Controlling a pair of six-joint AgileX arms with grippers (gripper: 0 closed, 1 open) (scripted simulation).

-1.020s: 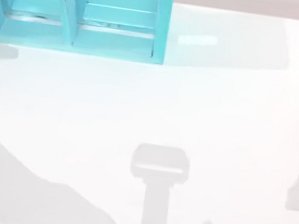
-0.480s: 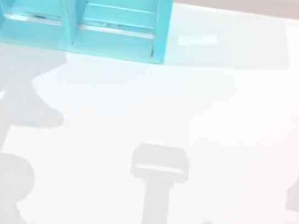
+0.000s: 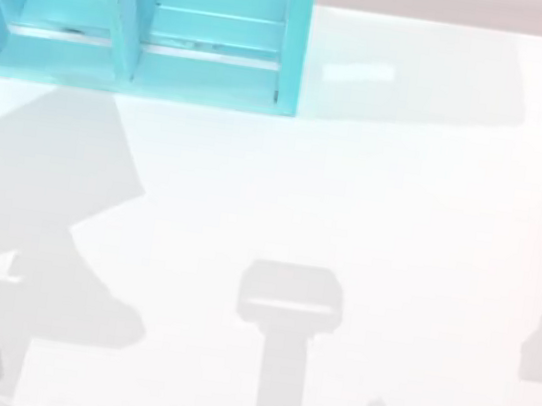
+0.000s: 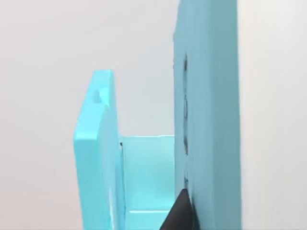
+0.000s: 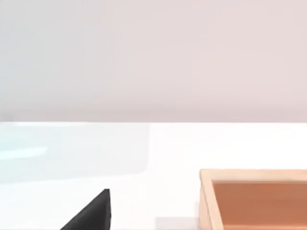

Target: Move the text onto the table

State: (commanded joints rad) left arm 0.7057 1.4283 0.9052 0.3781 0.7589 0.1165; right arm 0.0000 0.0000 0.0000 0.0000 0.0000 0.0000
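I judge this to be the carrying of the text from the shelf. My left claw (image 4: 178, 213) is close up against the teal shelf (image 3: 210, 63), which stands at the upper left of the top view on the white desk (image 3: 381, 208). Whether that claw is open or closed I cannot tell. I cannot pick out the text with certainty.

In the top view, a pale grey strip (image 3: 207, 51) runs along the floor of each shelf compartment. In the left wrist view, a thick teal slab (image 4: 206, 110) stands right at my claw, but it may be either a cover or a shelf wall. A thinner teal panel (image 4: 96, 158) with a rounded notch stands apart from it, leaving a narrow bay between.

The next move calls for carrying the text over the desk, then laying it down. Everything here is smooth, hard-edged and uniformly coloured, so a thin, slick cover could slip.

The desk is glossy, flat and broad. My right claw (image 5: 91, 213) is parked low over it beside a plain wooden box (image 5: 254, 173); I cannot tell its state.
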